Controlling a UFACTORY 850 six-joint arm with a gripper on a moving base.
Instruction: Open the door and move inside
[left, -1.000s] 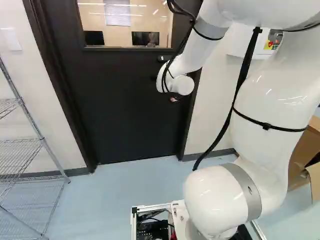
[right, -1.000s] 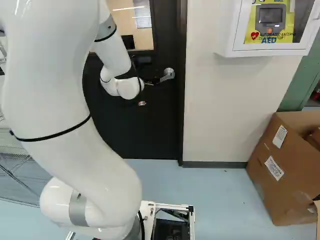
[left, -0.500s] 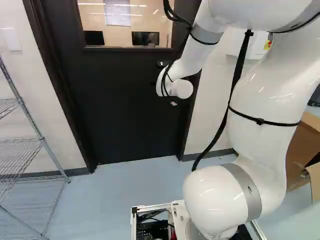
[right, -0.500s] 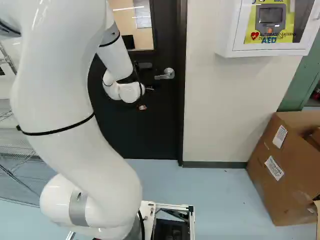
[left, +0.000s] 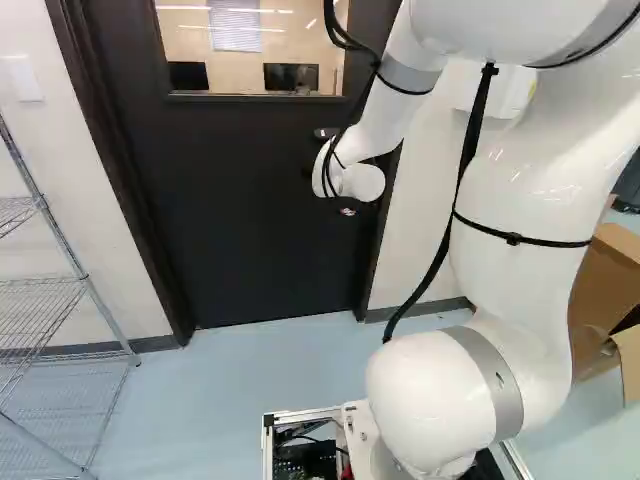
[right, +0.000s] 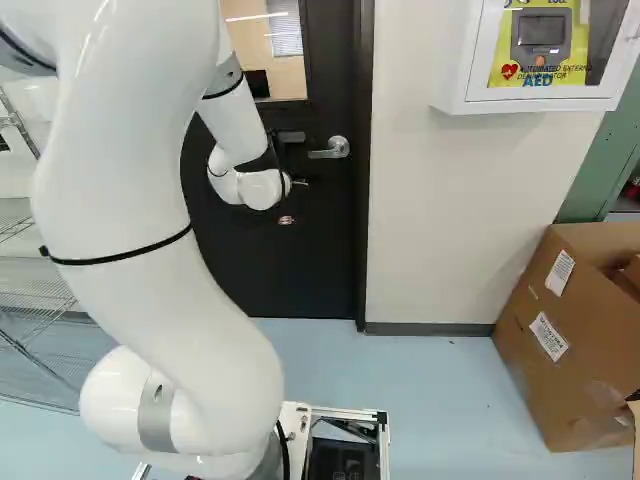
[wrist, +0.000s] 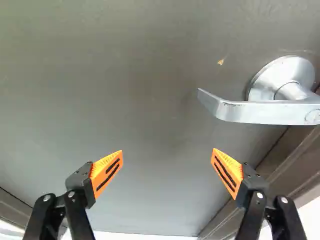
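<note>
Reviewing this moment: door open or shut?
Shut: the door fills its dark frame, with its bottom edge running along the floor and no gap showing.

Far off I count one black rectangular door (left: 250, 215), one silver metal lever handle (wrist: 265, 111) and two dark rectangular monitors (left: 291, 76); left, one silver wire rack (left: 84, 280); right, one white boxy cabinet (right: 455, 70).

Office or lab: wire shelving (left: 45, 305), defibrillator cabinet (right: 540, 92), monitors (left: 290, 77) behind glass (left: 185, 45).

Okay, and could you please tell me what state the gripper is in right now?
Gripper: open, holding nothing; the handle is outside its fingers.
</note>
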